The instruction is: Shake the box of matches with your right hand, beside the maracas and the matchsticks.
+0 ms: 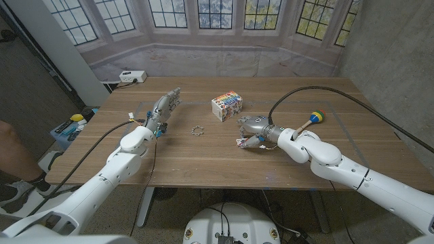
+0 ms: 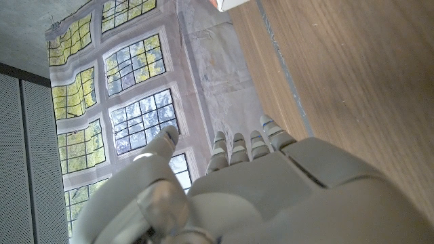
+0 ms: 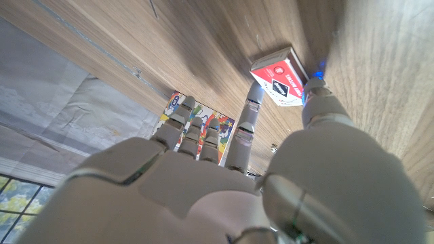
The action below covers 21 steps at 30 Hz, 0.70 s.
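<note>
The small red and white box of matches point(image 1: 242, 142) point(image 3: 278, 80) lies between the thumb and a finger of my right hand point(image 1: 256, 128) point(image 3: 224, 183), not yet gripped, on the table's middle. The other fingers point(image 3: 196, 132) reach out straight. Just beyond the hand stands a colourful patterned box point(image 1: 227, 105) point(image 3: 172, 106). A maraca point(image 1: 313, 118) with a yellow, blue and orange head lies to the right, behind my right forearm. My left hand point(image 1: 163, 108) point(image 2: 271, 196) stands at the table's left with fingers stretched out and holding nothing.
A small metal ring point(image 1: 197, 130) lies on the wooden table point(image 1: 203, 163) between the hands. A black cable point(image 1: 319, 90) arcs over the right side. A white power strip point(image 1: 132, 76) sits at the far left corner. A person's leg point(image 1: 13, 152) shows at the left edge.
</note>
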Motion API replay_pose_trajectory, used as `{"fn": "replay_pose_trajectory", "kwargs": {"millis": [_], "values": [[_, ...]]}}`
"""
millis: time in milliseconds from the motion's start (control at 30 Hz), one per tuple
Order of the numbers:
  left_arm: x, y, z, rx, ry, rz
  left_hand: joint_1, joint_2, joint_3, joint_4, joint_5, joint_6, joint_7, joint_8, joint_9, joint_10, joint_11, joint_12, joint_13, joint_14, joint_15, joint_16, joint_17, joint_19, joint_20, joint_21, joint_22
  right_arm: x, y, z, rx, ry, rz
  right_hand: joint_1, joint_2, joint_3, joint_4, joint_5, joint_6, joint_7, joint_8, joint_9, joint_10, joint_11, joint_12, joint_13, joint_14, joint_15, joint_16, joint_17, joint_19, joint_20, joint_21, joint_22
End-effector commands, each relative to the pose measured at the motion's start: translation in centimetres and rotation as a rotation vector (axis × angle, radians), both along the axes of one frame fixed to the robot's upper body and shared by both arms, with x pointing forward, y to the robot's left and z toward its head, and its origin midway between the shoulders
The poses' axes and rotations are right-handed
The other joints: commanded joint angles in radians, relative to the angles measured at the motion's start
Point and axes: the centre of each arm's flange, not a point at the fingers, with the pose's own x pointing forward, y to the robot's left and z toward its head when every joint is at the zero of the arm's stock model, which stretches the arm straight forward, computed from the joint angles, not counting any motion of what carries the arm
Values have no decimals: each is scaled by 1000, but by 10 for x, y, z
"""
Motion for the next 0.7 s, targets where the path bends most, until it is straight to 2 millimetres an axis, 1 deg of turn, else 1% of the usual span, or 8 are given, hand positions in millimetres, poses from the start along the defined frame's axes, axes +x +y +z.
{"fn": "replay_pose_trajectory", "kwargs": {"millis": [33,700], "values": [[0,0,-1,3,1,-1,12,2,0,-2,6,4,1,6,6,-3,2,9,6,-2,4,2,5,2,11,-2,5,0,1,1,4,-2,5,9,9,8,2,6,14,2,7,2,15,0,0,2,9,-1,9,3,12,-2,4,5],[1,-2,-3,-2,0,-8,13,2,-1,-2,6,5,2,6,6,-2,3,9,6,-1,5,2,5,2,11,-2,5,-1,-3,5,0,-15,6,15,14,13,1,7,23,1,9,-3,27,-5,-2,2,16,-5,9,3,17,-4,2,5]]}}
